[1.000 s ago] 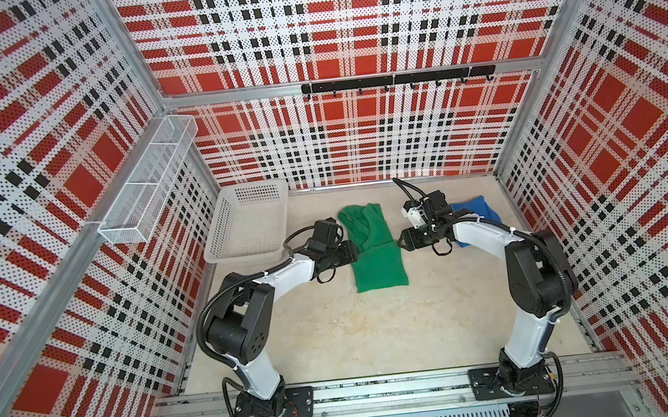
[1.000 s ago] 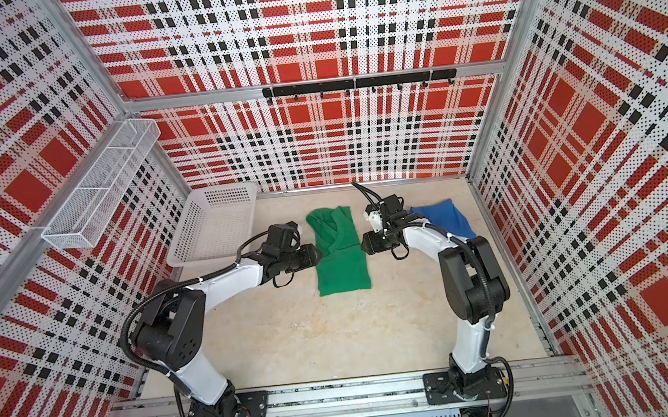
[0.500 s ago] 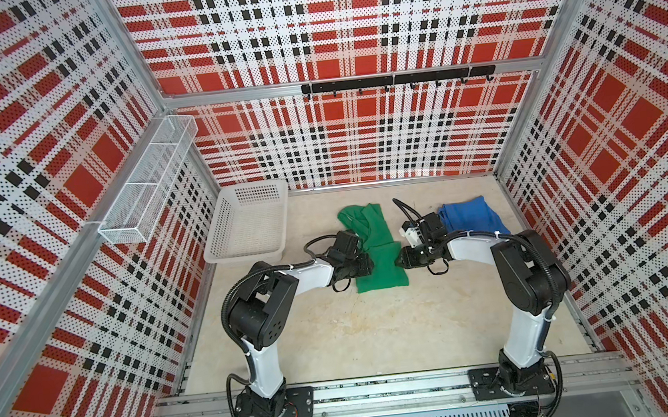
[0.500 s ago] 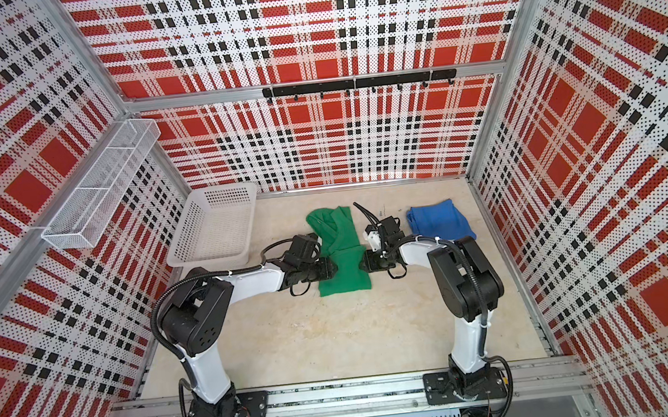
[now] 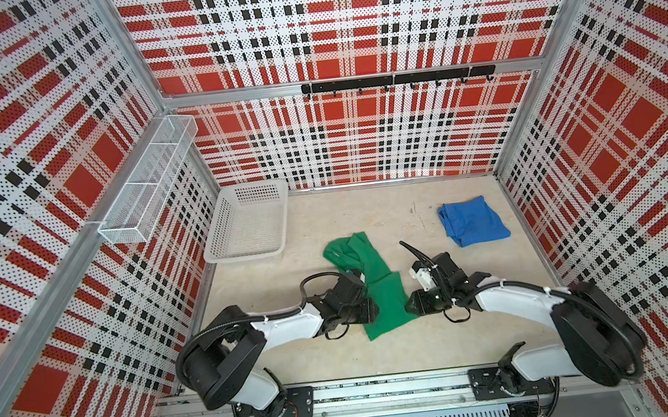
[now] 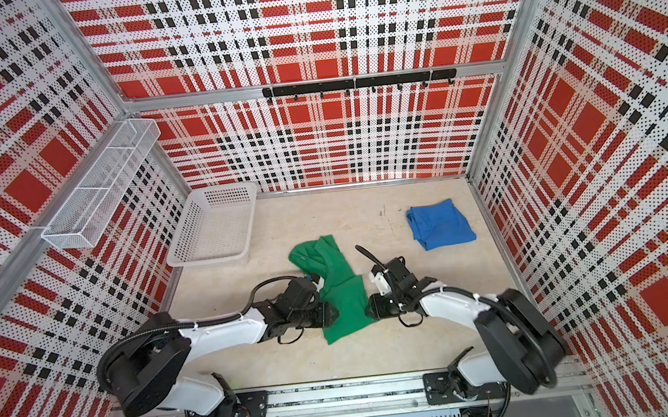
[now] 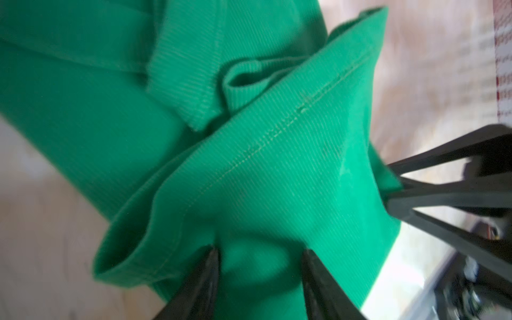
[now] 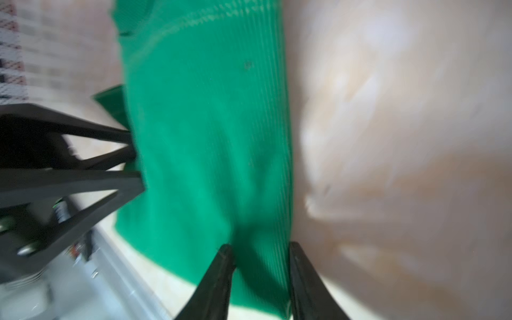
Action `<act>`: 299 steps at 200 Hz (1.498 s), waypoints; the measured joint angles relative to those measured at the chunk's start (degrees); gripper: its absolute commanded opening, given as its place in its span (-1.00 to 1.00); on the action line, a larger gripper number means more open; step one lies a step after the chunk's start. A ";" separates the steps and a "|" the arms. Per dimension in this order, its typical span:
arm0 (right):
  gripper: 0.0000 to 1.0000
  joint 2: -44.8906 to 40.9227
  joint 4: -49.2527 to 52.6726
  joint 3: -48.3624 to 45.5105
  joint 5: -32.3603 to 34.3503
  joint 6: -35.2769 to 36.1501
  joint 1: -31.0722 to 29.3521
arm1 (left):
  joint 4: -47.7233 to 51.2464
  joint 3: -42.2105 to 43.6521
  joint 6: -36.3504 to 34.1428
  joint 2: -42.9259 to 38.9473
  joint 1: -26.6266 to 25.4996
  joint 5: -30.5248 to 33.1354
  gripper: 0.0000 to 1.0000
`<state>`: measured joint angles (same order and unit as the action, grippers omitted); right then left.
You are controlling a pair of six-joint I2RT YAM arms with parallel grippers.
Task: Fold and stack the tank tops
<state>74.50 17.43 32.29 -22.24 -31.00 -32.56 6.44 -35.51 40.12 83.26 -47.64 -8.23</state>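
Observation:
The green tank top [image 5: 386, 296] [image 6: 347, 300] lies folded into a long strip in the middle of the table, straps at its far end. My left gripper [image 5: 375, 310] [image 7: 259, 250] is part open over its left edge near the front end, with bunched, tented fabric [image 7: 277, 166] between the fingers. From the opposite side, my right gripper [image 5: 408, 307] [image 8: 260, 246] is part open over the right edge of the same cloth [image 8: 207, 138]. The two grippers face each other across the strip. The blue tank top [image 5: 471, 221] [image 6: 438, 224] lies folded at the back right, untouched.
A white perforated basket [image 5: 248, 251] [image 6: 207, 259] stands at the back left, just beyond the green top's straps. A wire shelf [image 5: 146, 186] hangs on the left wall and a black hook rail [image 5: 395, 80] on the back wall. Plaid walls close in three sides.
Both grippers have moved toward the front of the table along the green top's edges. The right jaws have narrowed onto the cloth, and the whole green top has slid forward with them.

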 measured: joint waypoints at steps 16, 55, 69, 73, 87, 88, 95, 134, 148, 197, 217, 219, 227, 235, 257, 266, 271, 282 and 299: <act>-0.02 -4.50 2.91 1.55 0.70 0.57 1.16 | 4.74 -1.03 -0.02 -4.15 2.45 0.48 0.07; 0.05 0.31 4.20 11.26 -0.35 6.62 5.14 | 6.21 -2.58 1.51 -12.57 8.96 1.68 0.07; 0.07 4.33 4.04 13.79 -1.22 9.29 5.90 | 3.52 0.57 3.61 -14.08 8.96 1.38 0.06; 0.07 5.27 4.04 14.23 -1.44 9.92 6.19 | 2.45 1.92 4.55 -14.34 8.96 1.29 0.06; 0.08 8.90 4.00 15.65 -2.60 12.24 6.99 | -1.03 7.10 7.96 -14.64 8.90 0.83 0.05; 0.08 9.03 4.02 15.69 -2.64 12.31 7.04 | -1.33 7.58 8.31 -14.64 8.90 0.76 0.05; 0.08 10.38 3.96 16.17 -3.23 13.18 7.65 | -2.78 9.92 10.03 -14.53 8.66 0.59 0.05; 0.08 15.98 2.60 18.93 -7.32 15.74 9.38 | -9.18 14.53 16.20 -12.66 7.69 0.52 0.01; 0.08 17.31 1.40 19.12 -8.92 15.80 9.33 | -11.69 14.53 16.96 -12.15 7.72 0.55 -0.04; 0.08 19.08 -1.57 18.32 -11.23 15.43 9.05 | -16.46 14.47 17.79 -10.10 8.26 0.37 -0.16; 0.06 20.61 -3.10 18.32 -11.98 15.06 8.92 | -17.46 14.32 17.75 -8.41 8.39 0.02 -0.18; 0.06 20.76 -3.21 18.32 -12.07 15.02 8.92 | -17.53 14.27 17.75 -8.24 8.39 0.00 -0.19; 0.05 21.40 -3.63 18.32 -12.22 14.86 8.83 | -17.62 14.05 17.73 -7.74 8.39 -0.13 -0.20; 0.04 21.94 -3.98 18.32 -12.46 14.71 8.68 | -17.68 13.81 17.70 -7.43 8.39 -0.17 -0.21; -0.05 22.84 -5.01 18.29 -13.05 14.27 7.93 | -18.32 13.46 17.55 -7.04 8.39 -0.35 -0.26; -0.11 23.02 -5.46 18.29 -13.27 13.81 7.63 | -18.49 13.46 17.49 -7.02 8.39 -0.37 -0.28; -0.14 23.08 -5.64 18.29 -13.40 13.75 7.48 | -18.56 13.46 17.49 -7.02 8.39 -0.35 -0.29; -0.19 23.12 -6.08 18.23 -13.66 13.33 7.15 | -18.56 13.46 17.38 -7.02 8.39 -0.39 -0.27; -0.26 23.10 -6.69 17.97 -13.81 12.90 7.06 | -17.86 12.92 16.94 -6.91 8.39 -0.31 -0.11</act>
<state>97.60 10.74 50.26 -36.05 -18.11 -25.50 -11.42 -22.59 57.06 76.36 -39.24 -8.54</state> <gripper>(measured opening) 0.390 0.402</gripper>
